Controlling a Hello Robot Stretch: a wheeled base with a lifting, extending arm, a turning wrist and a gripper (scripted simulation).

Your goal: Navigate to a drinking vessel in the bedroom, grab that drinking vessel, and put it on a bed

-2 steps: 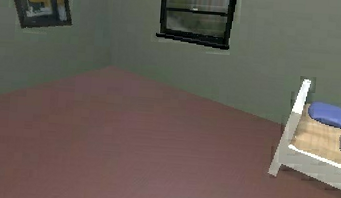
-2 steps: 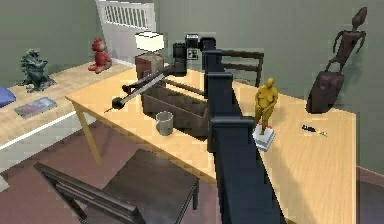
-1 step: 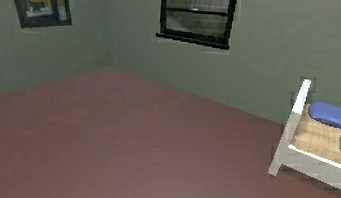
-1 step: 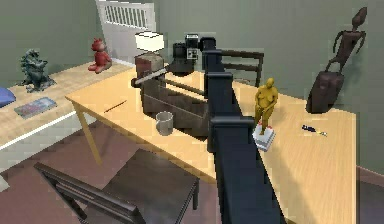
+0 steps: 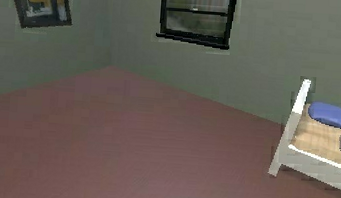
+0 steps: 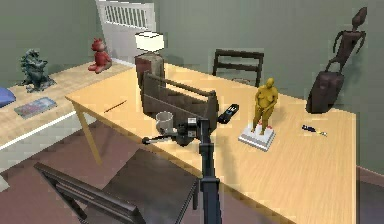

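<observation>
A small pale grey cup [image 6: 163, 121] stands on the wooden desk [image 6: 300, 160], just in front of a dark wooden caddy [image 6: 180, 97]. My arm rises from the arm side view's bottom edge, and the gripper [image 6: 150, 141] reaches left just below the cup. I cannot tell whether it holds anything. The bed [image 5: 320, 148] lies at the forward view's right, white-framed with a tan cover and a blue pillow [image 5: 333, 115]. The bed [image 6: 45, 95] shows again at the arm side view's left, close to the desk's end.
The desk also carries a white-shaded lamp [image 6: 150, 42], a yellow statue [image 6: 264, 105], a dark statue [image 6: 335, 65] and a black remote [image 6: 229, 113]. A chair [image 6: 238, 65] stands behind the desk, another [image 6: 90, 195] in front. A green figure [image 6: 35, 68] and a red figure [image 6: 98, 55] sit on the bed. Open reddish floor [image 5: 106, 133] lies ahead.
</observation>
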